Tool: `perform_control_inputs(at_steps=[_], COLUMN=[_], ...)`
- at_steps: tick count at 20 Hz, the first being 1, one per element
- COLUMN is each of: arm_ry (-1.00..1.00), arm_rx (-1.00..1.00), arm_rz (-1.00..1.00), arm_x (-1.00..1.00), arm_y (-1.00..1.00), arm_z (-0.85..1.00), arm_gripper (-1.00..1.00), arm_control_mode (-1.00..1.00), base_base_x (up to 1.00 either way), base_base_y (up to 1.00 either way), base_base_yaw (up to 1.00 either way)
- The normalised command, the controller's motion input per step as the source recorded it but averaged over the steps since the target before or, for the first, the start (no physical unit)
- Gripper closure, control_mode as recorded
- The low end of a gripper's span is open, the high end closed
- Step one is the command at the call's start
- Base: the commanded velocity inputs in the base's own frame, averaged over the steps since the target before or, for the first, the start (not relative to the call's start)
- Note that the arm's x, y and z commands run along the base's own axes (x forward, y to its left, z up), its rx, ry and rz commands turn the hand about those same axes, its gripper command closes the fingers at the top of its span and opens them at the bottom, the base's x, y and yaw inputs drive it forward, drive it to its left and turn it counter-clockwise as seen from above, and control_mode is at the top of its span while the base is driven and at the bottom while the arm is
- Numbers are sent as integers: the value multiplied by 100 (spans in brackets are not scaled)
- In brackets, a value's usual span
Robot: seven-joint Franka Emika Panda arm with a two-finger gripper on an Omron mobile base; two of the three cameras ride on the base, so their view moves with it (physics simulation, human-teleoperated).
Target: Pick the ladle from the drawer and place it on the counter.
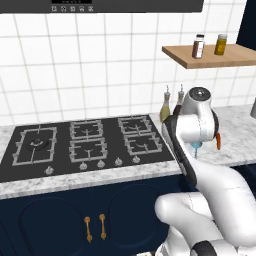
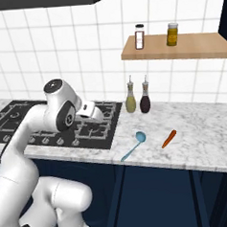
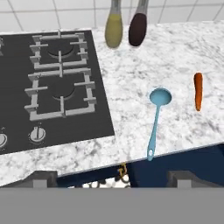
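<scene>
The light-blue ladle (image 3: 155,114) lies flat on the marble counter (image 3: 140,70), just right of the hob. Its bowl faces the wall and its handle tip reaches the front edge; it lies free in the right base view too, ladle (image 2: 135,144) on counter (image 2: 203,133). A sliver of the ladle (image 1: 196,146) peeks past the arm. My gripper (image 3: 111,178) hovers back from the counter's front edge, open, fingertips (image 3: 43,177) wide apart with nothing between them. In the right base view the gripper (image 2: 97,117) hangs over the hob's right burners. The navy drawer (image 2: 157,194) sits under the counter below the ladle; it is open and its empty inside shows.
An orange carrot-like piece (image 3: 198,91) lies right of the ladle. Two bottles (image 2: 137,97) stand at the wall behind it. The black hob (image 1: 85,142) fills the counter's left. A wooden shelf (image 2: 178,46) with two jars hangs above. Navy doors with gold handles (image 1: 95,227) sit below.
</scene>
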Motion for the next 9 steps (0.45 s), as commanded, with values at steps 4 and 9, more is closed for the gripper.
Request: perform_control_inputs(at_steps=[4, 9], arm_ry=[2, 0], arm_rx=[1, 0], arm_rz=[2, 8], arm_x=[-100, -98], arm_y=[49, 11], arm_z=[38, 47], arm_gripper=[-100, -100], arm_control_mode=[-100, -100], base_base_x=[0, 0], base_base_y=[0, 0], base_base_yaw=[0, 0])
